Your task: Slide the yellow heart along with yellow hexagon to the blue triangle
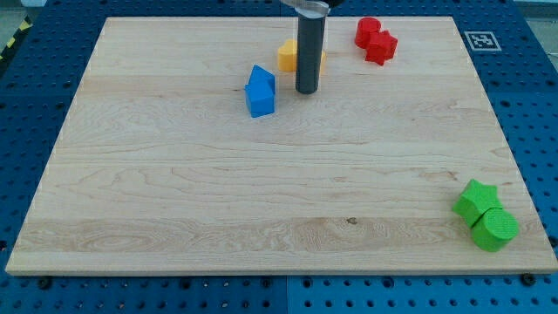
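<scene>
My tip (pixel 305 91) rests on the board near the view's top centre, just right of the blue blocks. The rod hides most of the yellow blocks behind it. One yellow block (pixel 287 56) shows left of the rod. A sliver of yellow (pixel 322 59) shows to its right. I cannot tell which is the heart and which the hexagon. The blue triangle (pixel 261 80) sits left of my tip, touching a second blue block (pixel 260 102) below it. A small gap lies between my tip and the blue pair. The yellow blocks lie just above and right of the blue triangle.
Two red blocks (pixel 376 39) touch each other at the view's top, right of the rod. A green star (pixel 476 200) and a green round block (pixel 495 228) sit together at the bottom right, near the edge of the wooden board (pixel 174 192).
</scene>
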